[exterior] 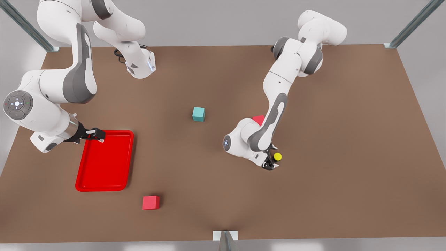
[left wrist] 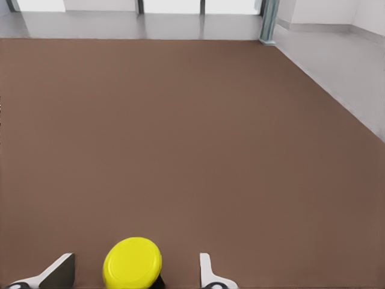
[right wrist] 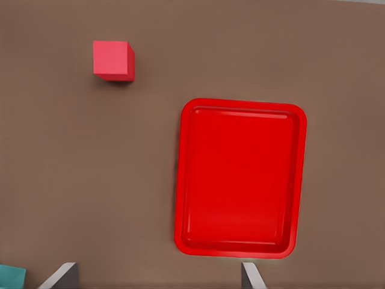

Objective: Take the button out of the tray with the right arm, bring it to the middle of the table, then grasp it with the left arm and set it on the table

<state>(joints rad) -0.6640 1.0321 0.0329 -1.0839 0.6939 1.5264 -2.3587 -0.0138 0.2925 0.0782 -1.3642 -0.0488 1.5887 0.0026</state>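
Observation:
The button (exterior: 277,156), with a yellow cap on a dark body, is on the front view's right half of the brown table (exterior: 348,139). My left gripper (exterior: 272,159) is low around it. In the left wrist view the button (left wrist: 132,262) sits between the two fingers (left wrist: 60,271), which stand apart from the cap, so the left gripper (left wrist: 133,274) is open. The red tray (exterior: 104,170) lies at the front view's left with nothing in it. My right gripper (exterior: 97,134) hovers open above the tray's far rim, and the right wrist view looks down on the tray (right wrist: 240,180).
A teal cube (exterior: 198,114) sits mid-table. One red cube (exterior: 151,202) lies near the front edge beside the tray, also seen as the red cube (right wrist: 113,59). Another red cube (exterior: 258,120) is partly hidden behind the left arm. Bare table stretches to the front view's right.

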